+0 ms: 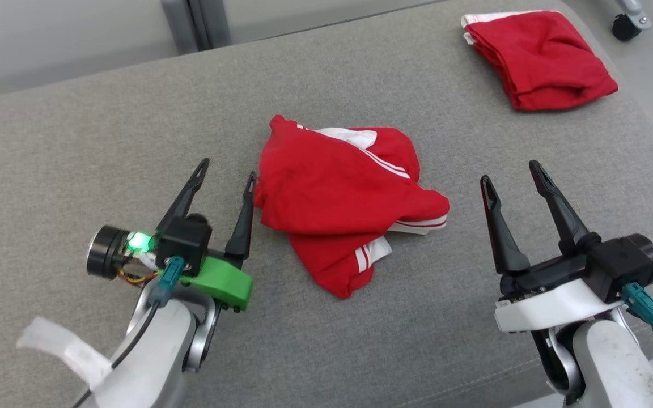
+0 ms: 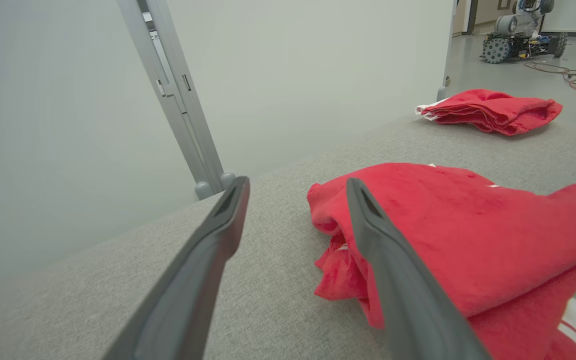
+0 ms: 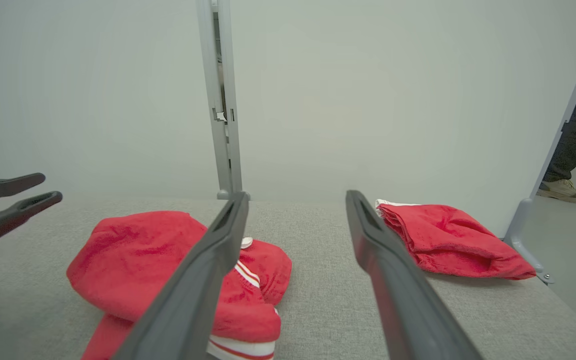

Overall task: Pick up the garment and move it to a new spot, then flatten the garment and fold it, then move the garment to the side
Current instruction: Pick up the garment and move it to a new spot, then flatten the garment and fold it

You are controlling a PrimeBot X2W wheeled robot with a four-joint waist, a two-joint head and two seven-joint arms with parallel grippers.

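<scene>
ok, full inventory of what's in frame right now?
crumpled red cloth garment with white stripes: one, red, middle of the table
folded red cloth garment: one, red, table's far right corner
grey fabric-covered table: one, grey, under both garments
grey metal partition post: one, grey, behind the table's far edge
black caster wheel: one, black, floor beyond the folded garment
dark wheeled machine: one, dark, distant floor
person's beige shoe: one, beige, floor right of the partition
left claw: one, dark, open, beside the crumpled garment's left edge
right claw: one, dark, open, right of it, not touching
</scene>
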